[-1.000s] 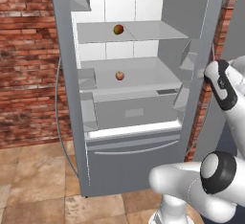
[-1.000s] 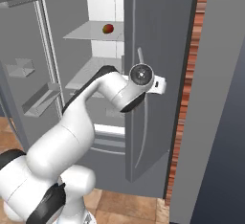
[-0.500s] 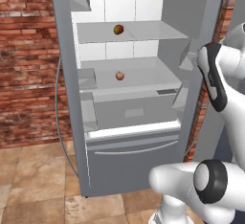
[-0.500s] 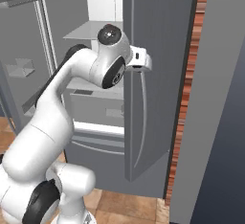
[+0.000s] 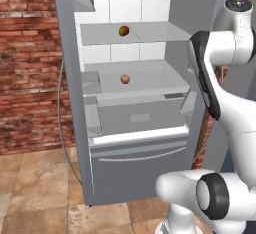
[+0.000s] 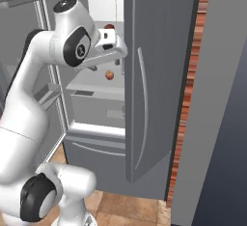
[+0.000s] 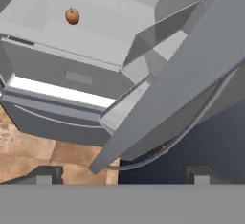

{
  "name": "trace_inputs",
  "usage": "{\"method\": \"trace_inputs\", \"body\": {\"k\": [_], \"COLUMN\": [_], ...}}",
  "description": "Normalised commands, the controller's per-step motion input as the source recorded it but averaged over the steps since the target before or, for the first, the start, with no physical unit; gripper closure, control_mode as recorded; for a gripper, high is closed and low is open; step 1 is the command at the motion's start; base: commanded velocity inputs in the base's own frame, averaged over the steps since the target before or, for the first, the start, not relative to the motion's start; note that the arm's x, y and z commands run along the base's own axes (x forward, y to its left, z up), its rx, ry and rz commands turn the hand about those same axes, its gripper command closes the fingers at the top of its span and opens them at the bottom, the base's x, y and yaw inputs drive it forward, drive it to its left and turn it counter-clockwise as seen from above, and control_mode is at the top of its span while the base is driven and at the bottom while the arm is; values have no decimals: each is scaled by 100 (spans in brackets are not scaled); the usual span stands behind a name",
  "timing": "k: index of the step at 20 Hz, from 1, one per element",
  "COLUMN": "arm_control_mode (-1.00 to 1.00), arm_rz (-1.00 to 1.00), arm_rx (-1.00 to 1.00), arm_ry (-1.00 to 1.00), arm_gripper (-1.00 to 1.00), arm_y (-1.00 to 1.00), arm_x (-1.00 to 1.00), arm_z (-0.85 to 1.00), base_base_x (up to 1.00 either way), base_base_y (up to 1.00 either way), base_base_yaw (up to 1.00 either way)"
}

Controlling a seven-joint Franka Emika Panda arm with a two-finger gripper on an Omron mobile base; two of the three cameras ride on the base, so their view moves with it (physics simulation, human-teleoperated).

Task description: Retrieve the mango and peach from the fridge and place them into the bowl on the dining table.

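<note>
I see the fridge (image 5: 135, 128) with both doors swung wide. The mango (image 5: 124, 30) sits on the upper glass shelf (image 5: 150, 32), and the peach (image 5: 125, 79) rests on the shelf below it, above the drawer (image 5: 140, 165). My gripper (image 7: 122, 173) hangs in front of the right door (image 6: 154, 75), near its handle (image 6: 143, 109); its 2 fingers (image 7: 45, 174) stand wide apart with nothing between them. Tile floor (image 5: 35, 198) lies below.

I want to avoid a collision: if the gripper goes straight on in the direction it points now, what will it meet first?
Probably the edge of the right fridge door, which crosses the hand view just ahead of the open gripper. The peach lies far off that line. Depth is unclear.
</note>
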Motion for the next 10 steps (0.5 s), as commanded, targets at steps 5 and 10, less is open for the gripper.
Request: {"method": "trace_inputs", "body": {"k": [5,10], "arm_control_mode": [-100,-100], "arm_rz": [17,15], "arm_rx": [-14,-14], "arm_ry": [24,-15], "arm_gripper": [-100,-100], "arm_y": [1,0], "arm_x": [23,34], "arm_z": [-34,-38], "base_base_x": [0,0], "base_base_y": [0,0], "base_base_yaw": [0,0]}}
